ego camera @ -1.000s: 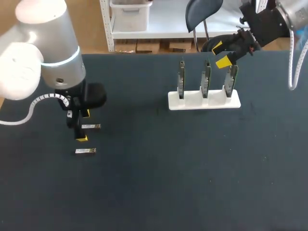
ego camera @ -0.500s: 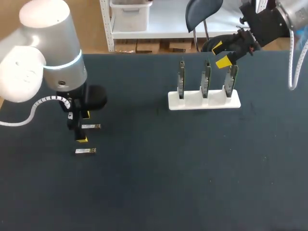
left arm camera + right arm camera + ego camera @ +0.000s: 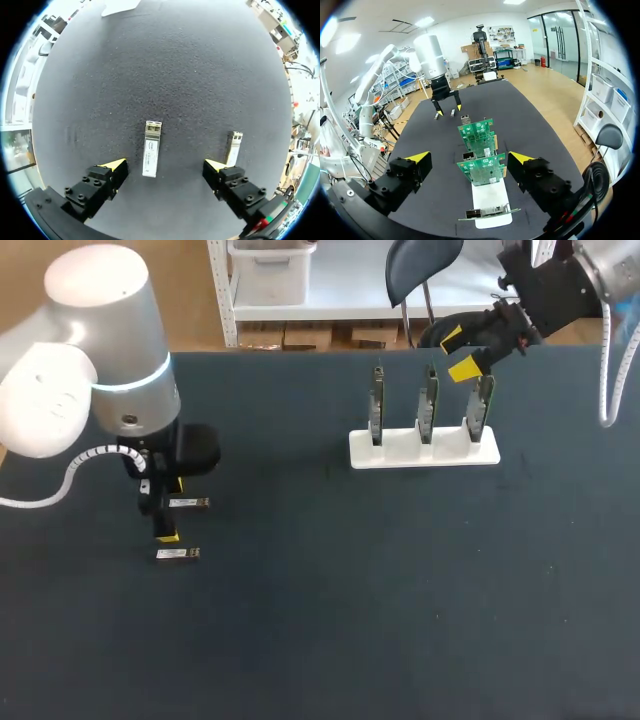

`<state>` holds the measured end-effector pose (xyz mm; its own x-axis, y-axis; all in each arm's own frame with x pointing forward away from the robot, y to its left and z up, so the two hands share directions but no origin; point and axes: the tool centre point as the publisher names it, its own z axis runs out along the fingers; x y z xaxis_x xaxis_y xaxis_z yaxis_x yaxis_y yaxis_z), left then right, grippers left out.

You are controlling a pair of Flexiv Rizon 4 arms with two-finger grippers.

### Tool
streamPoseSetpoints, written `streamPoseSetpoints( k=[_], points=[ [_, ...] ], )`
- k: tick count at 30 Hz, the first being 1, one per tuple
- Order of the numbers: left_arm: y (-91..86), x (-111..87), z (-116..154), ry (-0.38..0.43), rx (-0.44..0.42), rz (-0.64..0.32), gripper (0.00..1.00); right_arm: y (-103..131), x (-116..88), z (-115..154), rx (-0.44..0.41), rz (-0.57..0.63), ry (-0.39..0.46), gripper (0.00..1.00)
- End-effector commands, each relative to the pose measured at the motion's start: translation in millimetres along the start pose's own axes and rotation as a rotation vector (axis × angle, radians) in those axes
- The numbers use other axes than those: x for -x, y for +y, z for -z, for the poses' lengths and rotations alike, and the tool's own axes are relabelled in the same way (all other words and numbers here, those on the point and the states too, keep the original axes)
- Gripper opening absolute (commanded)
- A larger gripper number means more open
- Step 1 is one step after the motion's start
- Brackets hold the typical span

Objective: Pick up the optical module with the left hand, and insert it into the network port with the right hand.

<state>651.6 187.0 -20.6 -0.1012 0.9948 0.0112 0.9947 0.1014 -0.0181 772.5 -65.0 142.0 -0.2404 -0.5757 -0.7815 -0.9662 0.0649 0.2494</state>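
Spread left pincer is held astride the optical module; under skewed closing, it could be pushed aside.

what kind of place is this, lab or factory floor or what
Most likely a robotics lab test bench. Over a dark table, the left gripper hangs open around a small optical module, and the right gripper sits open by a white stand holding three upright circuit boards.

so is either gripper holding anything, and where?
Nothing held. Left gripper open astride the optical module, not touching; right gripper open too.
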Motion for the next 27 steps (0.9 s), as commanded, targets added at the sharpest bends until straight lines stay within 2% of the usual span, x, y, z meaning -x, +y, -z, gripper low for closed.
streamPoseSetpoints(
  k=[1,4,5,6,7,8,11,12,27],
  points=[
    [3.4,0.4,-5.7,0.000,-0.005,0.000,1.00,2.0,-0.4,0.0,-0.005,0.001,0.000,1.00],
    [4.8,2.3,-5.3,-0.004,0.000,0.000,1.00,2.0,-0.4,0.0,-0.005,0.001,0.000,1.00],
    [5.2,2.7,-5.1,-0.005,0.000,0.000,0.85,2.0,-0.4,0.0,-0.005,0.001,0.000,1.00],
    [5.8,3.0,-5.5,-0.006,0.000,0.000,0.49,2.0,-0.4,0.0,-0.005,0.001,0.000,1.00],
    [6.3,3.3,-6.0,-0.006,0.001,0.000,0.29,2.0,-0.4,0.0,-0.005,0.001,0.000,1.00],
    [6.5,3.6,-6.2,-0.006,0.001,-0.001,0.20,2.0,-0.4,0.0,-0.005,0.001,0.000,1.00],
    [6.8,5.1,-6.9,-0.008,0.002,-0.004,0.12,2.0,-0.4,0.0,-0.005,0.001,0.000,1.00],
    [6.9,5.6,-7.0,-0.010,-0.001,-0.007,0.00,2.0,-0.4,0.0,-0.005,0.001,0.000,1.00],
    [9.9,11.9,-6.3,-0.013,-0.007,-0.013,0.00,2.0,-0.4,0.0,-0.005,0.001,0.000,1.00]
  ],
)
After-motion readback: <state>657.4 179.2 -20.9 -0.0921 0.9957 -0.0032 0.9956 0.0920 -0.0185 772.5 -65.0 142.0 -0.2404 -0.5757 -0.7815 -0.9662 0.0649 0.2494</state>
